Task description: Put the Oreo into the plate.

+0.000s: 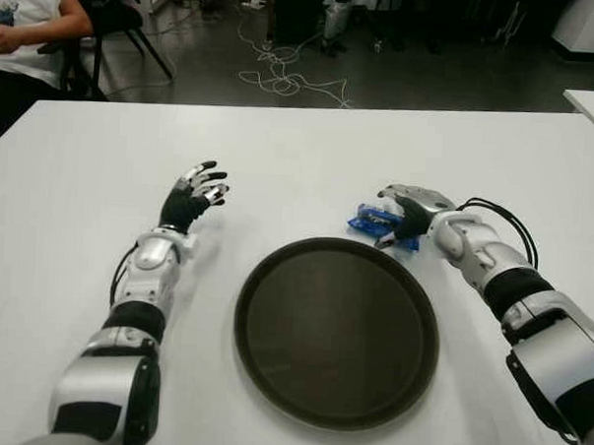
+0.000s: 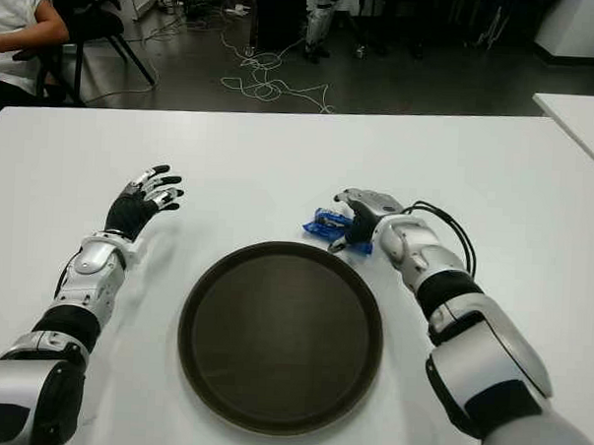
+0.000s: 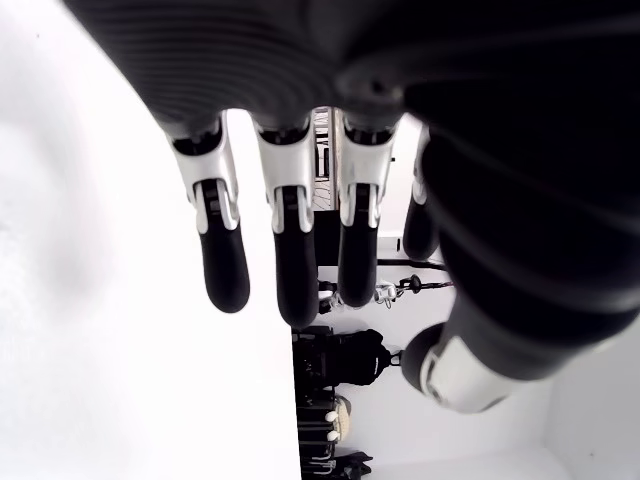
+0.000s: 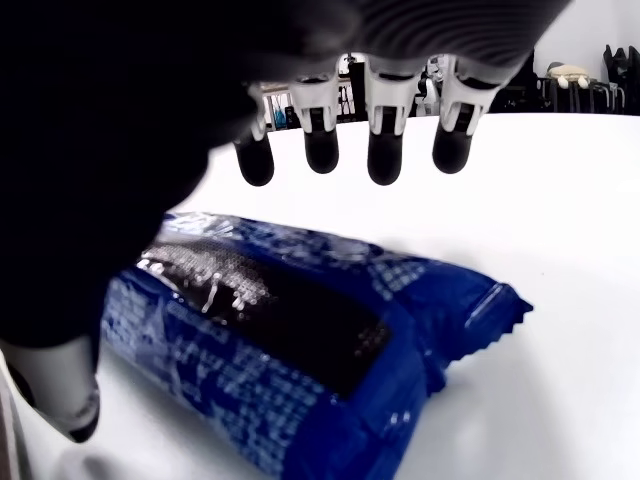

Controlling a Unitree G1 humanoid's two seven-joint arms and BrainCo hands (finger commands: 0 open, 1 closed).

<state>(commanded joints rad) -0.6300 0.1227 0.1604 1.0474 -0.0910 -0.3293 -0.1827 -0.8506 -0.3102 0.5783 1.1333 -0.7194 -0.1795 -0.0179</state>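
A blue Oreo pack [image 1: 373, 223] lies on the white table [image 1: 310, 154] just past the far right rim of the round dark plate [image 1: 337, 328]. My right hand [image 1: 408, 214] hovers over the pack's right end. In the right wrist view the fingers [image 4: 386, 152] are spread above the Oreo pack [image 4: 300, 340], and the thumb sits beside it without closing. My left hand [image 1: 191, 200] shows left of the plate, with its fingers [image 3: 285, 250] extended and nothing in them.
A person [image 1: 25, 23] sits on a chair beyond the table's far left corner. Cables [image 1: 279, 69] lie on the floor behind the table. Another white table's edge [image 1: 593, 102] shows at the far right.
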